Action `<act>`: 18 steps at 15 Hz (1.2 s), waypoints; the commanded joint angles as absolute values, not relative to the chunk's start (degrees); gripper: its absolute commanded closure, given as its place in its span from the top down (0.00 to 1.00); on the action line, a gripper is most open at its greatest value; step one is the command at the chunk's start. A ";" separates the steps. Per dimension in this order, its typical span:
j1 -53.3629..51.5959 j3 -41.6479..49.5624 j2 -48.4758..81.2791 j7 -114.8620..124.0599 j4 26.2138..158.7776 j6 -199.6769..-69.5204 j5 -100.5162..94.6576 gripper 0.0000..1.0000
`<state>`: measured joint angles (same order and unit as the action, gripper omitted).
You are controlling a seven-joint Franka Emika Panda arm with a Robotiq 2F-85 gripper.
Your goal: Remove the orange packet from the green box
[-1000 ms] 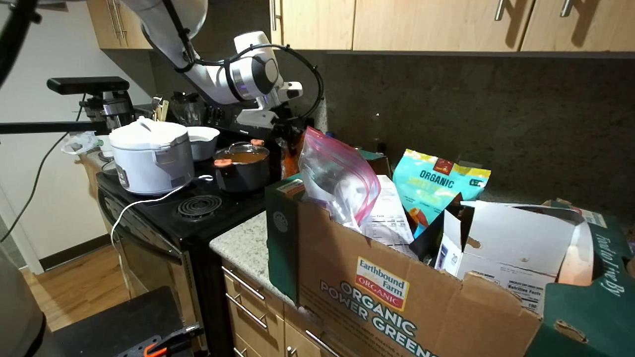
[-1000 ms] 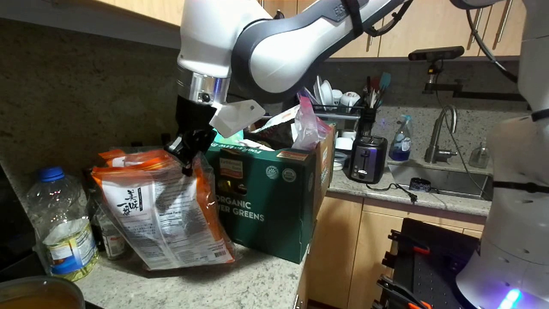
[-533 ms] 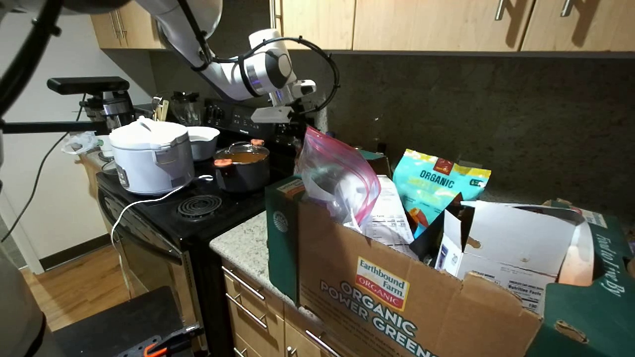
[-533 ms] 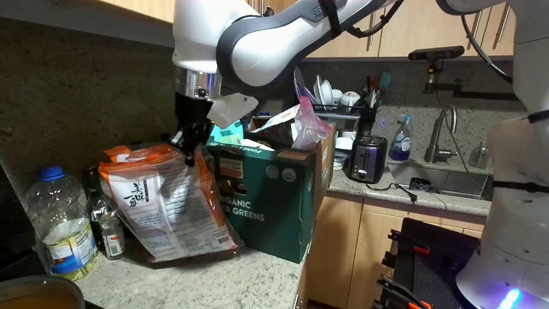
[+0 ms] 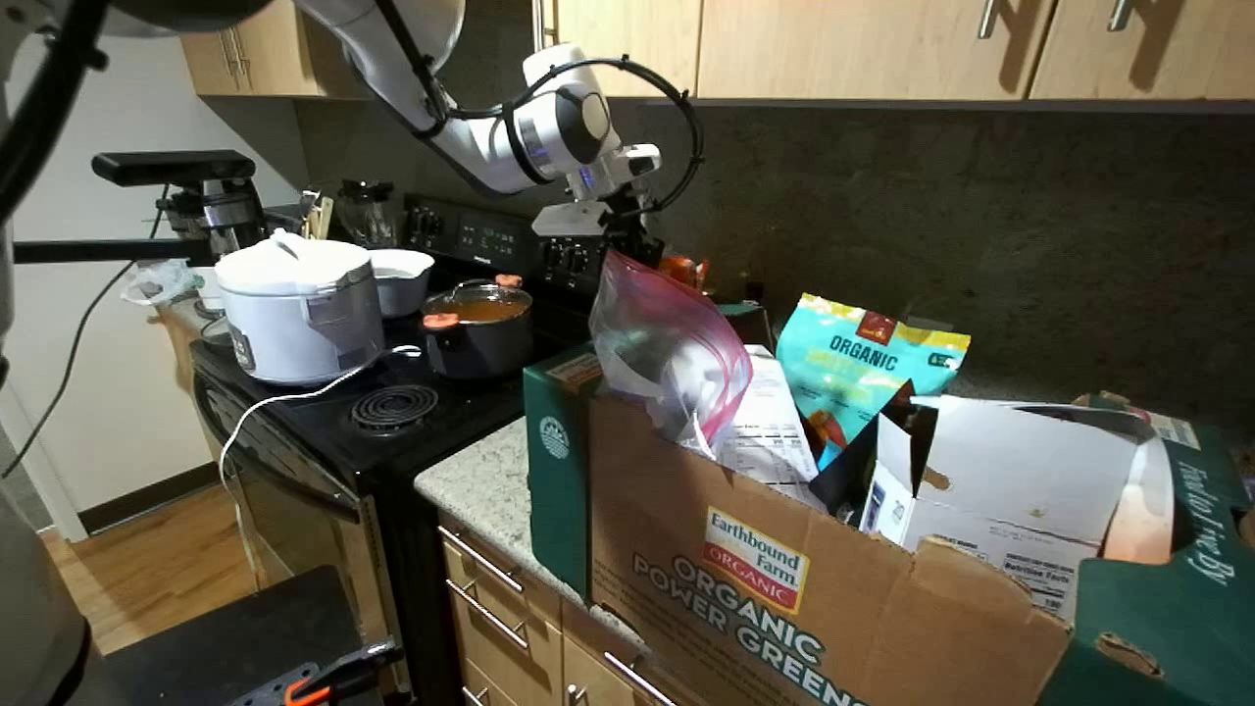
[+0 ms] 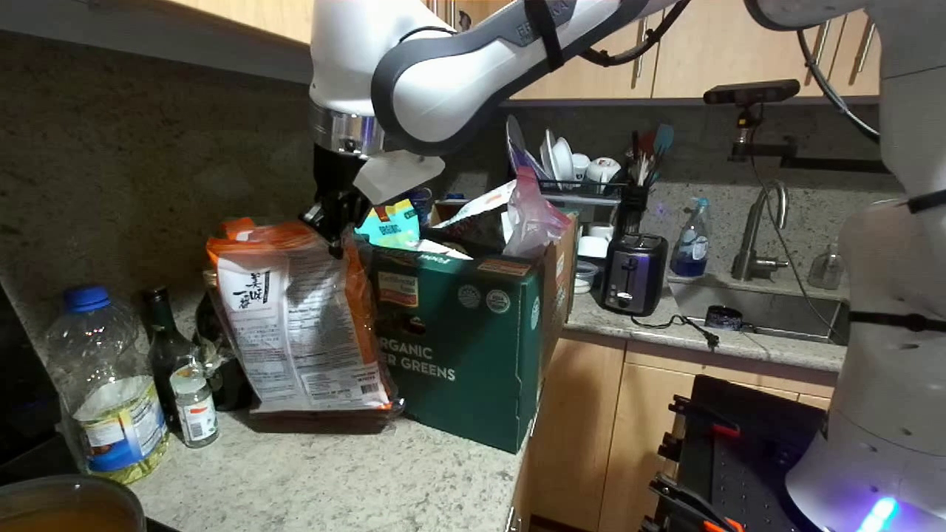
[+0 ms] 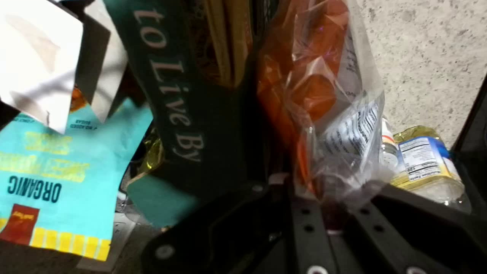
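The orange packet, a crinkly bag with white printed back, hangs upright outside the green box, close to its end wall. My gripper is shut on its top edge. In the wrist view the gripper pinches clear plastic of the orange packet, beside the green box's flap. I cannot tell whether the packet's bottom touches the counter. In an exterior view only a small piece of the packet shows behind the green box; the fingers are mostly hidden there.
An oil bottle, a dark bottle and a small jar stand on the counter beside the packet. A teal packet and a pinkish bag stick out of the box. A pot sits on the stove.
My gripper and the orange packet have moved right in both exterior views. The packet hangs straighter, its lower edge shows higher, and the dark bottle and jar are more exposed.
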<state>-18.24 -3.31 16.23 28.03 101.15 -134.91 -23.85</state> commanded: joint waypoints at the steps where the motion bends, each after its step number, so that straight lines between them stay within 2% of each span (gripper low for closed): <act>1: -18.52 -2.18 15.74 32.52 100.80 -134.56 -25.81 0.01; 16: -18.52 -2.73 15.71 40.09 105.65 -136.06 -23.76 0.01; 17: -18.45 -2.77 15.53 40.33 106.02 -136.32 -23.62 0.07; 18: -18.41 -2.81 15.42 40.43 106.15 -136.36 -23.44 0.29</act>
<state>-18.71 -2.74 17.32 38.76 104.11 -135.13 -23.83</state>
